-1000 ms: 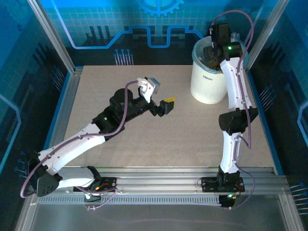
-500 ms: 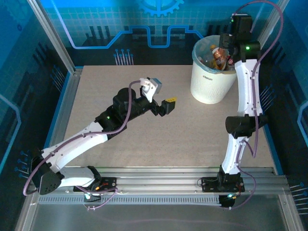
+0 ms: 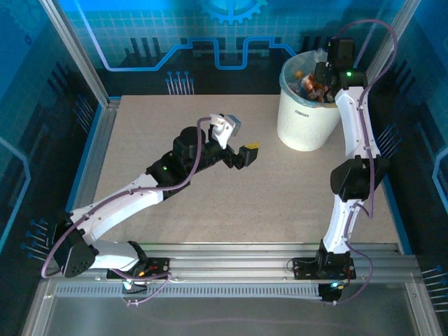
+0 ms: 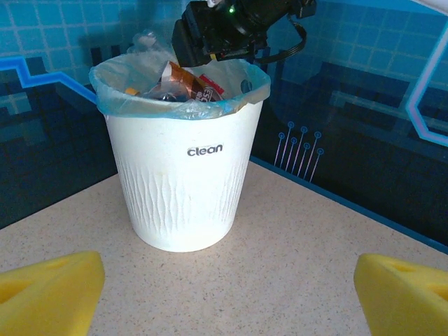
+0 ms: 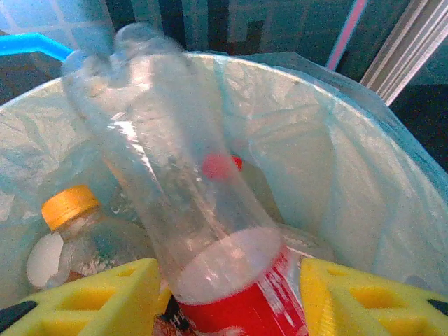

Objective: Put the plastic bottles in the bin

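Mostly the right wrist view tells the story: a clear bottle [image 5: 189,189] stands between the yellow fingers [image 5: 105,294] of the right end effector [image 5: 231,294], above the open bin [image 5: 350,175]. Its long axis runs from the bottom centre of the frame up to the upper left. The end with the red label [image 5: 245,308] is low, next to the fingers, and the narrow end points away to the upper left, where it looks blurred. The white marks on the label are too smeared to read. The left finger touches the bottle or almost does, and a thin gap shows at the right finger, so I cannot tell if the end effector really presses on it.

Below, inside the pale blue liner, lie other bottles, one with an orange cap [image 5: 70,203] and one with a red cap [image 5: 220,166].

From above, the bin is in the upper right of the frame, on the counter [image 3: 280,196].

The left end effector [image 4: 224,301] is wide open, with nothing between its fingertips, and it faces the bin from well apart. In the left wrist view the bin wall carries the dark word "clean" [image 4: 204,150].
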Tool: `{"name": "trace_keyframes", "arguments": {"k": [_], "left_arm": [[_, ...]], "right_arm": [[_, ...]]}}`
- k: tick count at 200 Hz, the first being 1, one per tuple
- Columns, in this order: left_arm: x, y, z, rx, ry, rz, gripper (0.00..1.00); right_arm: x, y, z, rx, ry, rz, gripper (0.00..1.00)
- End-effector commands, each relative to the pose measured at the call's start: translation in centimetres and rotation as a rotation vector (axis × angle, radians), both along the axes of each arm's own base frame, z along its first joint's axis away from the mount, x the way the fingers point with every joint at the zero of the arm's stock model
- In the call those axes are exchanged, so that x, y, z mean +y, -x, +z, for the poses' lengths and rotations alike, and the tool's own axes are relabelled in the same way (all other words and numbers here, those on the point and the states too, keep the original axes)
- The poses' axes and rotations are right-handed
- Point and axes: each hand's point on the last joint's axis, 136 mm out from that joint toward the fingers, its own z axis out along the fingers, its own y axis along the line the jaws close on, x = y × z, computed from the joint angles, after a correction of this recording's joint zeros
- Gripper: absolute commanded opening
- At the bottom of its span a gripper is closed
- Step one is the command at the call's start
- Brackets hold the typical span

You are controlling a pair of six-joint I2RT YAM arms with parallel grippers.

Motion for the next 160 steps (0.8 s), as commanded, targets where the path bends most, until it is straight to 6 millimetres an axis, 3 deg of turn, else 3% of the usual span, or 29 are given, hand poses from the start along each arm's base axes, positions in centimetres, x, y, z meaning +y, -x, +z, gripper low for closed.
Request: {"name": "trace_keyframes", "arguments": {"k": [1, 20, 38, 56, 69, 89, 110, 132, 160], "left_arm": [[0.3, -0.4, 1.9, -0.020, 0.025, 0.017, 0.93], [1.8, -1.2, 2.9, -0.029, 0.015, 0.102, 0.94], [5.1, -2.9, 3.1, -0.024, 0.005, 0.282, 0.93], [11.0, -4.9, 1.6, 0.038, 0.023, 0.522, 0.94], [16.4, -5.6, -0.4, 0.108, 0.064, 0.693, 0.94], [24.2, -5.3, -4.6, 0.178, 0.119, 0.913, 0.94], [30.3, -3.8, -7.9, 0.195, 0.130, 1.089, 0.93], [34.1, -2.7, -10.8, 0.188, 0.085, 1.207, 0.92], [35.9, -2.6, -14.5, 0.125, -0.011, 1.242, 0.91]], "right_arm": [[0.4, 2.3, 0.5, 0.060, 0.001, 0.023, 0.58], [0.5, 3.5, 4.7, -0.016, -0.008, 0.026, 0.64], [0.8, 5.7, 8.4, -0.083, -0.038, 0.029, 0.69], [1.2, 9.1, 10.3, -0.120, -0.074, 0.039, 0.71], [1.3, 11.7, 9.9, -0.134, -0.087, 0.046, 0.73], [1.1, 16.0, 6.5, -0.157, -0.086, 0.041, 0.77], [0.6, 19.7, 1.6, -0.123, -0.079, 0.034, 0.76], [1.2, 21.5, -4.2, -0.043, -0.065, 0.101, 0.76], [1.6, 22.4, -11.0, -0.051, -0.028, 0.160, 0.82]]}}
